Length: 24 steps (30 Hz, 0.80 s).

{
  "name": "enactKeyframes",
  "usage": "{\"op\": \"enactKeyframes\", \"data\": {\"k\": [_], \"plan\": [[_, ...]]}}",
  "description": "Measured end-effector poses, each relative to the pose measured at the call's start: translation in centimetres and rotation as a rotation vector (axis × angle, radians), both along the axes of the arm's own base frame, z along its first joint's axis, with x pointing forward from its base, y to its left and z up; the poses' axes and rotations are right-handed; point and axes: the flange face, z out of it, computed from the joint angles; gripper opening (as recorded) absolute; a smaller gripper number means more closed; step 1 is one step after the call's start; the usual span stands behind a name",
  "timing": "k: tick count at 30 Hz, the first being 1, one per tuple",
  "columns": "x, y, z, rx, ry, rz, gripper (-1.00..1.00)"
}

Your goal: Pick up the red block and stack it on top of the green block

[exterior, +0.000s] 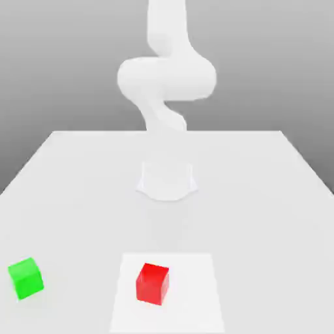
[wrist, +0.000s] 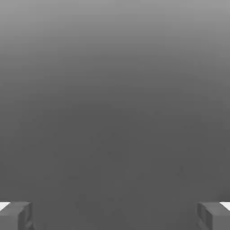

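Spread wide apart, the two fingers [wrist: 15, 218] of the gripper [wrist: 115, 216] stand open in the hand view, with nothing held between them and only a plain grey backdrop beyond, lighter at one edge and darker elsewhere.

In the exterior view, the red block [exterior: 152, 284] sits at the lower centre of the frame, slightly to the exterior view's left of the midline. It rests on a white square patch [exterior: 192, 293] and is turned a little, so that its top and two side faces show.

The green block [exterior: 27, 279] lies near the lower left corner of the frame, also turned, on the pale grey tabletop [exterior: 248, 215] and off the patch. The two blocks are well apart, neither one stacked on the other.

The white arm [exterior: 166, 78] rises from its base [exterior: 166, 182] at the middle of the frame to the top edge, its bulky rounded joint in the upper centre, well apart from both blocks.
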Motion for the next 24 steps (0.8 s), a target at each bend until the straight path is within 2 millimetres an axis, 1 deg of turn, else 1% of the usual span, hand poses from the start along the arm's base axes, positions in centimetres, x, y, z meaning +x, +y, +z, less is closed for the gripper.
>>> {"op": "enactKeyframes", "data": {"k": [2, 5, 7, 10, 12, 15, 17, 20, 22, 24], "plan": [[2.5, -0.2, -4.3, 0.009, 0.071, -0.024, 0.00], [5.3, -0.6, -10.7, 0.022, 0.171, -0.058, 0.00], [6.6, -1.0, -15.1, 0.031, 0.237, -0.080, 0.00], [7.7, -1.4, -21.7, 0.045, 0.336, -0.115, 0.00], [7.9, -1.7, -26.1, 0.055, 0.401, -0.137, 0.00], [7.3, -2.1, -32.5, 0.070, 0.500, -0.172, 0.00], [6.5, -2.3, -36.7, 0.081, 0.565, -0.196, 0.00], [4.5, -2.6, -42.6, 0.099, 0.664, -0.232, 0.00], [3.6, -2.6, -45.6, 0.104, 0.699, -0.243, 0.00], [3.5, -2.6, -48.0, 0.105, 0.708, -0.246, 0.00]]}}
